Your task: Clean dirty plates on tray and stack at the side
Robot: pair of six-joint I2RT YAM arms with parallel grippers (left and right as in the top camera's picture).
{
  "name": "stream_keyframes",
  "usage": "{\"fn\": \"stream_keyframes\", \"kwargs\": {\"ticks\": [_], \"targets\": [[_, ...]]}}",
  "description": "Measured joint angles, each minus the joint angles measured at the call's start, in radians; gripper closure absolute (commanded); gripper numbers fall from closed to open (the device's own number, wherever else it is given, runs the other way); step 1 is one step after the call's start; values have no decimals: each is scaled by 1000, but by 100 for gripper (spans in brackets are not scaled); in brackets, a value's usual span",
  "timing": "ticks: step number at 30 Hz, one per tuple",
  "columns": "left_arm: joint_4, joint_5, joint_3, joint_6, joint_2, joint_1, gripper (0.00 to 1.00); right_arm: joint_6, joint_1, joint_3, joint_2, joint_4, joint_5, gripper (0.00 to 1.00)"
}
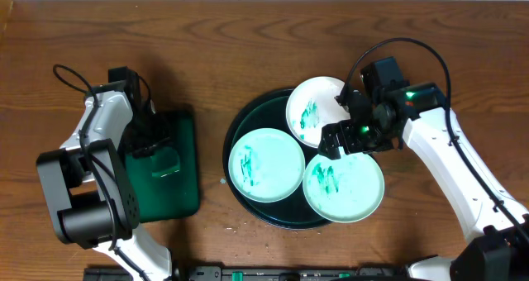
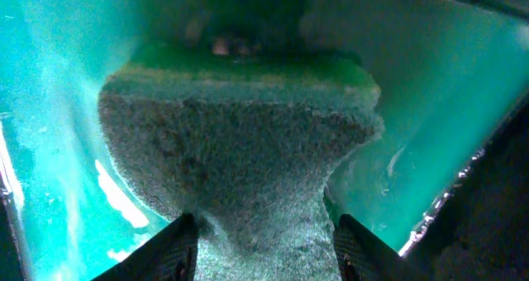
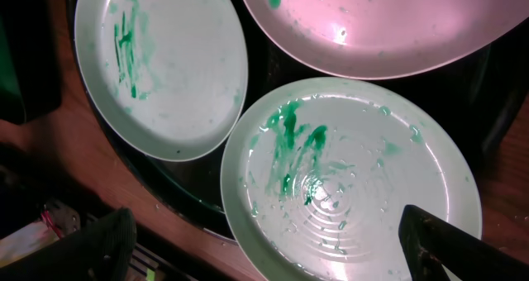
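Note:
Three white plates with teal-green smears lie on the round black tray [image 1: 235, 136]: one at the back [image 1: 310, 107], one at the left [image 1: 266, 164], one at the front right [image 1: 345, 188]. My right gripper [image 1: 335, 140] is open and empty, hovering over the plates where the back and front-right ones meet. In the right wrist view its fingers [image 3: 273, 248] straddle the front-right plate [image 3: 355, 173], with the left plate [image 3: 165, 66], the back plate [image 3: 372, 25] and the tray rim [image 3: 178, 182] beyond. My left gripper [image 1: 157, 149] is part open around a sponge [image 2: 240, 149].
The sponge sits in a small rectangular green tray [image 1: 178, 190] to the left of the round tray; its wet green inside shows around the sponge in the left wrist view [image 2: 50, 107]. Bare wooden table [image 1: 248, 33] surrounds both trays. The front-right plate overhangs the round tray's rim.

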Motion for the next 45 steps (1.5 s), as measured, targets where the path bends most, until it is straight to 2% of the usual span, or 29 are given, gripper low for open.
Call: {"fn": "stream_keyframes", "kwargs": {"ticks": [2, 5, 9, 13, 14, 17, 18, 19, 20, 21, 27, 28, 30, 31, 33, 36, 41, 45], "targets": [[0, -2, 0, 0, 2, 0, 46, 0, 0, 0, 0, 0, 0, 1], [1, -6, 0, -5, 2, 0, 62, 0, 0, 0, 0, 0, 0, 1], [2, -30, 0, -12, 2, 1, 69, 0, 0, 0, 0, 0, 0, 1], [3, -50, 0, -31, 2, 0, 92, 0, 0, 0, 0, -5, 0, 1], [3, -51, 0, -31, 2, 0, 92, 0, 0, 0, 0, -6, 0, 1], [4, -52, 0, -31, 2, 0, 93, -5, 0, 0, 0, -7, 0, 11], [4, -52, 0, -31, 2, 0, 93, -5, 0, 0, 0, -7, -1, 22], [5, -52, 0, -31, 2, 0, 93, -9, 0, 0, 0, -7, -1, 37], [5, -52, 0, -31, 2, 0, 92, -15, 0, 0, 0, -6, -2, 75], [6, -52, 0, -31, 2, 0, 93, -13, 0, 0, 0, -7, -2, 99], [6, -55, 0, -34, -10, -6, 93, 2, 0, 0, 0, 8, -5, 99], [7, -56, 0, -34, -20, -11, 92, 5, 0, 0, 0, 19, -10, 93], [14, -63, 0, -34, -53, -24, 93, 19, 3, 0, 0, 43, -24, 62], [16, -66, 0, -34, -75, -32, 93, 19, 8, 0, 0, 56, -30, 33], [18, -70, 0, -34, -131, -48, 93, 29, 30, 0, 2, 82, -36, 25], [18, -71, 0, -34, -221, -74, 93, 40, 81, 0, 19, 124, -46, 26], [11, -71, 0, -36, -289, -86, 93, 60, 151, 0, 123, 185, -53, 46], [-1, -71, 0, -37, -288, -86, 93, 88, 187, -3, 236, 208, -49, 49]]}}
